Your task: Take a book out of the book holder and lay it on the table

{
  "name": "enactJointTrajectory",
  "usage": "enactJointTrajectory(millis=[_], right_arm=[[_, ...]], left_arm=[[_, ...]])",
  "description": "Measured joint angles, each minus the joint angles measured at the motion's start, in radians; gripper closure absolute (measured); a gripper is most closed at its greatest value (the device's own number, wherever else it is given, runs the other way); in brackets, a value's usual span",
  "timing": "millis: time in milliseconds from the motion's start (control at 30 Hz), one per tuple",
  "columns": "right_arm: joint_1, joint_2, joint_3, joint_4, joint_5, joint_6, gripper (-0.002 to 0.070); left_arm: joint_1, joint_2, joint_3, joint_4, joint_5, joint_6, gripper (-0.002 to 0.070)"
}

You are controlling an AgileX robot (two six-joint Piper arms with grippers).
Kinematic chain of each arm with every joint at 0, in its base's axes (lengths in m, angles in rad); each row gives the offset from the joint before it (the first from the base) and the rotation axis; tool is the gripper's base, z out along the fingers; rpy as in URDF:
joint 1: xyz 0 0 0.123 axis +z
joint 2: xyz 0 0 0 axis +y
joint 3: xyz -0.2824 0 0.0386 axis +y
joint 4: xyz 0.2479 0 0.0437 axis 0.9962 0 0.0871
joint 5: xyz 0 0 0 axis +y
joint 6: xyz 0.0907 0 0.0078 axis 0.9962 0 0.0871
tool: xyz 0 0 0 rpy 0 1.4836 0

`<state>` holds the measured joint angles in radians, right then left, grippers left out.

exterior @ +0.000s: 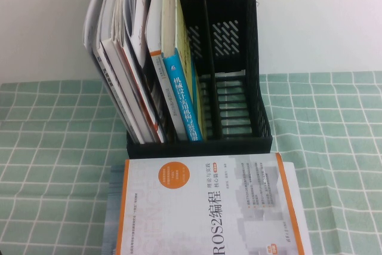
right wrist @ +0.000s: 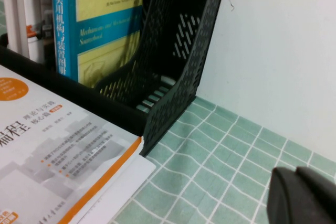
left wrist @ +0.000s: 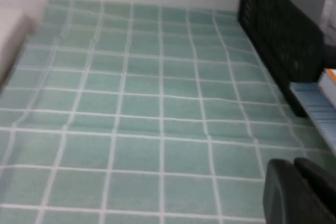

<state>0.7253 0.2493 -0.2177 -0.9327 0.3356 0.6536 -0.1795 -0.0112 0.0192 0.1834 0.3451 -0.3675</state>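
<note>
The black mesh book holder [exterior: 262, 141] stands at the back of the table. Its left compartments hold several upright books and magazines, among them a blue-and-yellow book [exterior: 181, 97]; its right compartment is empty. A white book with orange stripes [exterior: 209, 207] lies flat on the table in front of the holder, and also shows in the right wrist view [right wrist: 58, 150]. My left gripper [left wrist: 294, 165] is shut and empty, low over the cloth to the left of the holder. My right gripper [right wrist: 295, 172] is shut and empty, over the cloth to the right of the holder. Neither gripper shows in the high view.
A green checked cloth [exterior: 54, 147] covers the table, with a white wall behind. A light blue stack [exterior: 113, 207] lies under the flat book's left edge. The holder's side [left wrist: 278, 35] shows in the left wrist view.
</note>
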Motion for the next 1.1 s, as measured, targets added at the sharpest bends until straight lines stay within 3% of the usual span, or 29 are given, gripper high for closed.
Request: enactJointTrajectory(millis=[233, 1100], right_arm=[[0.000, 0.000, 0.002, -0.003, 0.000, 0.000, 0.0678], [0.000, -0.005, 0.006, -0.020, 0.004, 0.027, 0.0678]], left_arm=[[0.068, -0.002, 0.004, -0.024, -0.007, 0.100, 0.0678], [0.071, -0.002, 0.004, -0.028, -0.001, 0.142, 0.0678]])
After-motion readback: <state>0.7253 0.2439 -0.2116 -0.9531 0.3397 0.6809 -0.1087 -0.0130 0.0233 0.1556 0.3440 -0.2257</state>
